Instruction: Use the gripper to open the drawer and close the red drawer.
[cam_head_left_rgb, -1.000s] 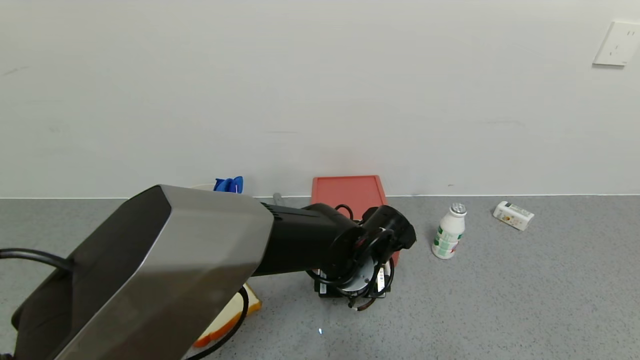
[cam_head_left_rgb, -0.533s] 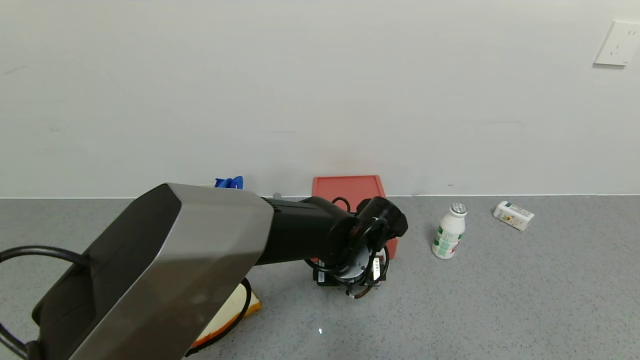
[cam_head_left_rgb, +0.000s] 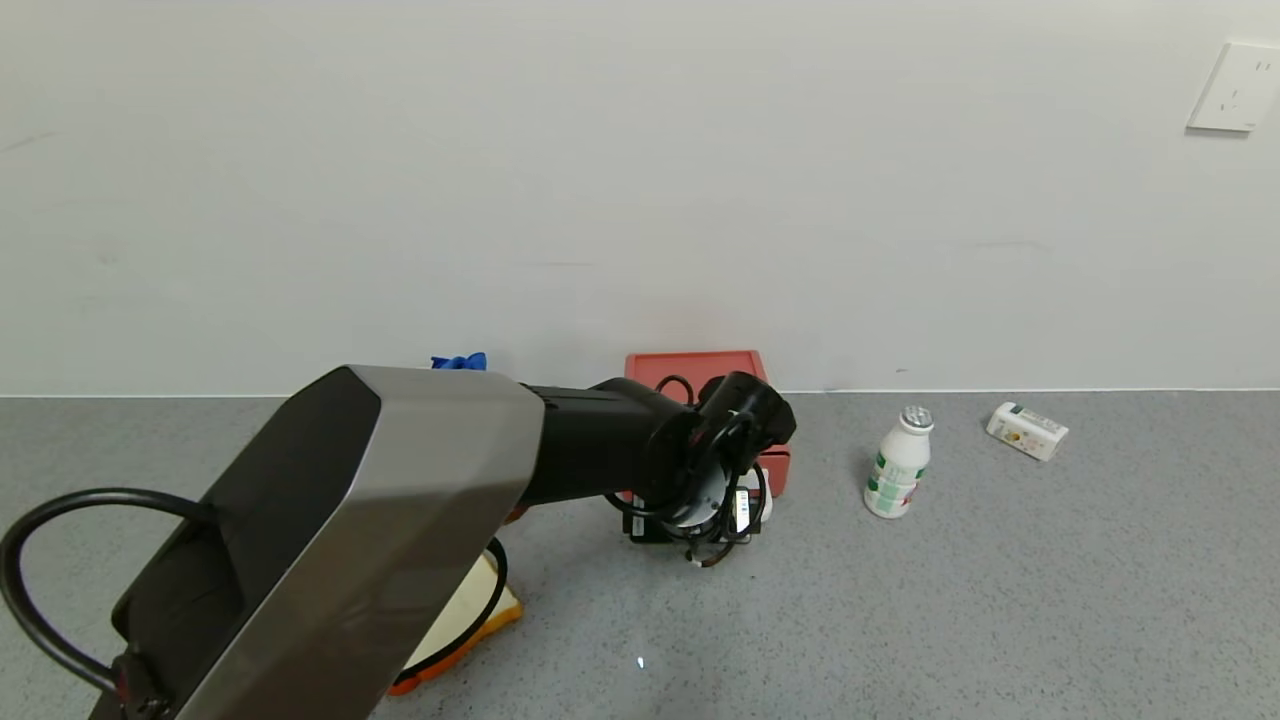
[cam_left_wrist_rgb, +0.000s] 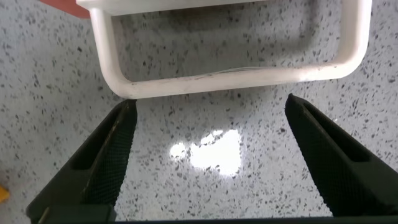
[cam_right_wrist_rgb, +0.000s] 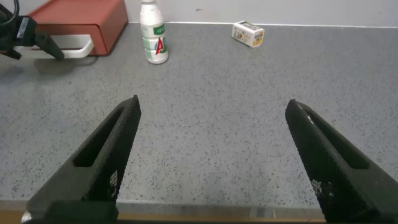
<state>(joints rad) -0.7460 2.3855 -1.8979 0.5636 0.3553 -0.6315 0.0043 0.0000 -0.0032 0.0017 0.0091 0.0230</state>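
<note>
Nearest to the robot, the right gripper (cam_right_wrist_rgb: 208, 155) is staying well above the bare grey counter (cam_head_left_rgb: 1000, 600). Its two black fingers (cam_right_wrist_rgb: 99, 155) are standing wide apart and are holding nothing. Around it there is much open room, and this arm is staying out of the work.

On the left side, the big grey arm casing (cam_head_left_rgb: 340, 540) is reaching forward and a little to the right over the counter. A slice of bread (cam_head_left_rgb: 470, 610) is lying partly under this casing, and a black cable (cam_head_left_rgb: 60, 580) is looping beside it.

Farther out, the left gripper (cam_left_wrist_rgb: 208, 146) is pointing down at the counter, just in front of the red drawer (cam_head_left_rgb: 775, 465). Its fingers (cam_left_wrist_rgb: 102, 155) are spread wide, and they are gripping nothing. The white handle (cam_left_wrist_rgb: 230, 78) of the drawer is lying just beyond the fingertips, not between them. I cannot tell if the tips are touching it.

The drawer is sitting in a flat red box (cam_head_left_rgb: 697, 372) that stands against the wall (cam_head_left_rgb: 640, 200). From the right wrist view, its front (cam_right_wrist_rgb: 115, 28) looks nearly level with the box.

To the right of the box, a small white bottle (cam_head_left_rgb: 897, 463) is standing upright, near but apart. Farther right, a small carton (cam_head_left_rgb: 1026, 431) is lying on its side, well apart. Behind the arm, something blue (cam_head_left_rgb: 459, 361) is showing near the wall.
</note>
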